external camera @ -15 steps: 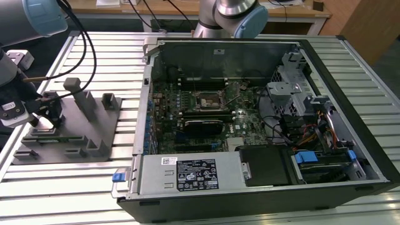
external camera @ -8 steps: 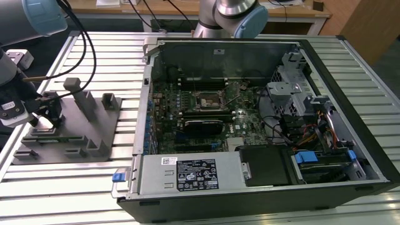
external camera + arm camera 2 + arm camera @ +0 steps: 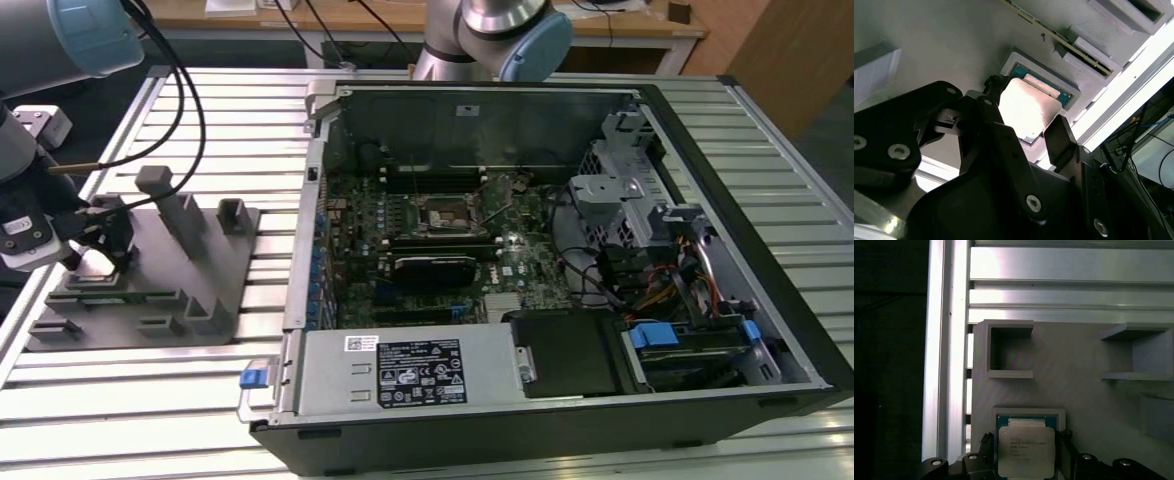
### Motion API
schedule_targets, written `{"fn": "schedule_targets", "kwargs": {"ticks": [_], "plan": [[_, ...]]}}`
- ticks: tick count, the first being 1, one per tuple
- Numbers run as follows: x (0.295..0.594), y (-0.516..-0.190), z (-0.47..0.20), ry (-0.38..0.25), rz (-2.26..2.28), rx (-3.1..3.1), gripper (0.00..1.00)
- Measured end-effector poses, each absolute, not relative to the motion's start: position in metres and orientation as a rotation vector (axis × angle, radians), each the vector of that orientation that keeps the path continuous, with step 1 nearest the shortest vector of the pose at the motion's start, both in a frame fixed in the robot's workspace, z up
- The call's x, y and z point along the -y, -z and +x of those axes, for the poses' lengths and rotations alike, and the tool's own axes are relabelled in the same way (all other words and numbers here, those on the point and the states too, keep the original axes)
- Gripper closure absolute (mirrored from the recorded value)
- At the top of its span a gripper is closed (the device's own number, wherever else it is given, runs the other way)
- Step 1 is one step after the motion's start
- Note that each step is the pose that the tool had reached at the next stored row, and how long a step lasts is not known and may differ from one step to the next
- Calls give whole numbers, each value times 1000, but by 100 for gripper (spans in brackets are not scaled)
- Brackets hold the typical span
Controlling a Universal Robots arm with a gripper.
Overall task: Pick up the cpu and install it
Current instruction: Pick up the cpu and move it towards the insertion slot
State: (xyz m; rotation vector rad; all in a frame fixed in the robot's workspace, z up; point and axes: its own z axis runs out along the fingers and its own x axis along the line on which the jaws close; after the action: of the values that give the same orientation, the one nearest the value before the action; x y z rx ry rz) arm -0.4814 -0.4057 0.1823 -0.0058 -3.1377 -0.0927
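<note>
The cpu (image 3: 1026, 450), a silvery square chip on a green board, lies in a shallow recess of the grey holder block (image 3: 1079, 395). It also appears bright and flat in the second wrist view (image 3: 1029, 107). My gripper (image 3: 1026, 442) is lowered over it and stands open, one dark finger (image 3: 993, 90) on each side of the chip with a small gap. In the exterior view the gripper (image 3: 94, 262) is down at the holder block (image 3: 147, 290) on that view's left. The black motherboard socket (image 3: 445, 212) sits inside the open computer case (image 3: 307, 260).
Grey posts (image 3: 174, 205) rise from the holder block beside the gripper. The slatted metal table (image 3: 200, 130) carries the block and the case. A second arm's base (image 3: 501, 35) stands behind the case. Cables and drive cages crowd the case's right part.
</note>
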Motion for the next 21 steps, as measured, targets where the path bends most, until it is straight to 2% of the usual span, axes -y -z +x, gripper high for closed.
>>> {"fn": "schedule_targets", "kwargs": {"ticks": [7,8,9,21], "plan": [[406,-182,-481,93,-6,3138,38],[406,-182,-481,93,-6,3138,40],[406,-182,-481,93,-6,3138,46],[406,-192,-481,92,-6,3138,46]]}}
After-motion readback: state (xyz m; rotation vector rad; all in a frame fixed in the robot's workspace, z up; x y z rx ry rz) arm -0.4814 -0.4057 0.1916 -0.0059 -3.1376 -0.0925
